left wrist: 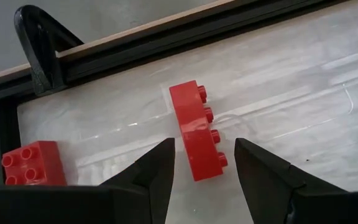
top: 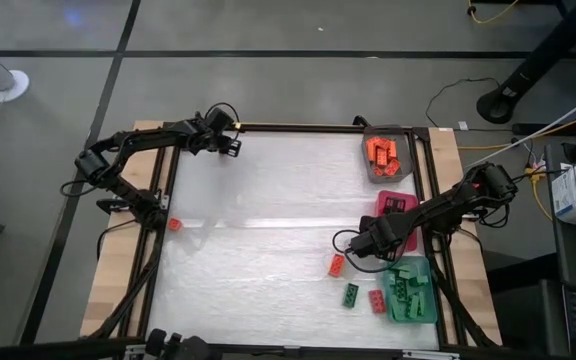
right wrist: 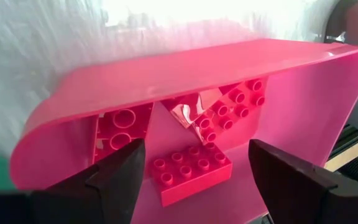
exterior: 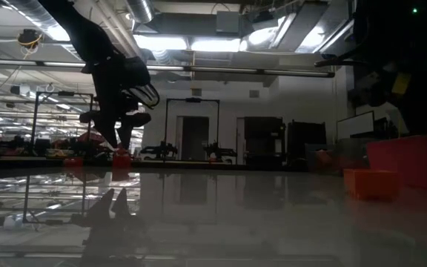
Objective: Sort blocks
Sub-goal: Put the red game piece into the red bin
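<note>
Table (top: 268,200): white top in a dark frame, with three trays along its right edge.
Left arm (top: 118,160): reached along the left edge; its gripper (left wrist: 204,163) was pointed down at the table near that edge.
Right arm (top: 448,205): came in from the right edge; its gripper (right wrist: 194,171) hung over the pink tray.
Green tray (top: 413,290): near right corner, holding dark green blocks.
Grey tray (top: 383,155): far right corner, holding orange blocks (top: 381,153).
Pink tray (right wrist: 303,93): right edge, between the grey and green trays, with red blocks lying inside.
Left claw: fingers (left wrist: 154,171) partly spread, one on each side of a long red block (left wrist: 194,130); whether they touched it could not be told.
Right claw: fingers (right wrist: 120,174) spread wide, gripping nothing; a flat red block (right wrist: 191,168) lay in the pink tray between them.
Second red block (left wrist: 33,163): on the table just beside the long one, by the left edge.
Loose blocks: an orange one (top: 337,264), a green one (top: 351,294) and a red one (top: 377,301) lay on the table just left of the green tray.
</note>
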Motion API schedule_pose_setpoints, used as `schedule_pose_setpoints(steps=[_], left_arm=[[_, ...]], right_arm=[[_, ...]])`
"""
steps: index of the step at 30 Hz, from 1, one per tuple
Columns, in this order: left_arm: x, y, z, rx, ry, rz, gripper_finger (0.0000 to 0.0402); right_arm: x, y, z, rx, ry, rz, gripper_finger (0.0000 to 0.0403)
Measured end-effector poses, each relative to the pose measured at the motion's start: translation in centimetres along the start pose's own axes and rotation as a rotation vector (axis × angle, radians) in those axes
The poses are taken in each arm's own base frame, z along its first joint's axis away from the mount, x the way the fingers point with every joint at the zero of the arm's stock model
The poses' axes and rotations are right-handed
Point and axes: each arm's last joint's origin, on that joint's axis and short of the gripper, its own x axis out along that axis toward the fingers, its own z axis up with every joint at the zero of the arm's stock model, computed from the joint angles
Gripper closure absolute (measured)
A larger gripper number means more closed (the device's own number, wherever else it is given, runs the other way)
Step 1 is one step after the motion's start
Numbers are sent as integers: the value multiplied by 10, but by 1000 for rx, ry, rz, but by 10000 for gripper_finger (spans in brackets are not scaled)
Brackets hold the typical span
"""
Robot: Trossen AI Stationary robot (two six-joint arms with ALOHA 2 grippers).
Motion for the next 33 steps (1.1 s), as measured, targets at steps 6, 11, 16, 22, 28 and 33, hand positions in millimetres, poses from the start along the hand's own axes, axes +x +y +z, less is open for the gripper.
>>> schedule_pose_setpoints(steps=[6,11,16,22,28,33], left_arm=[[0,0,0,-4,-1,0,247],[0,0,0,-4,-1,0,247],[0,0,0,17,-1,0,247],[2,1,1,13,0,3,247],[23,-2,-6,14,68,31,247],[39,-7,-8,42,75,38,247]], right_arm=[[0,0,0,0,0,0,118],[0,0,0,0,0,0,118],[0,0,0,0,0,0,118],[0,0,0,0,0,0,118],[0,0,0,1,-2,2,118],[0,1,1,3,-13,10,118]])
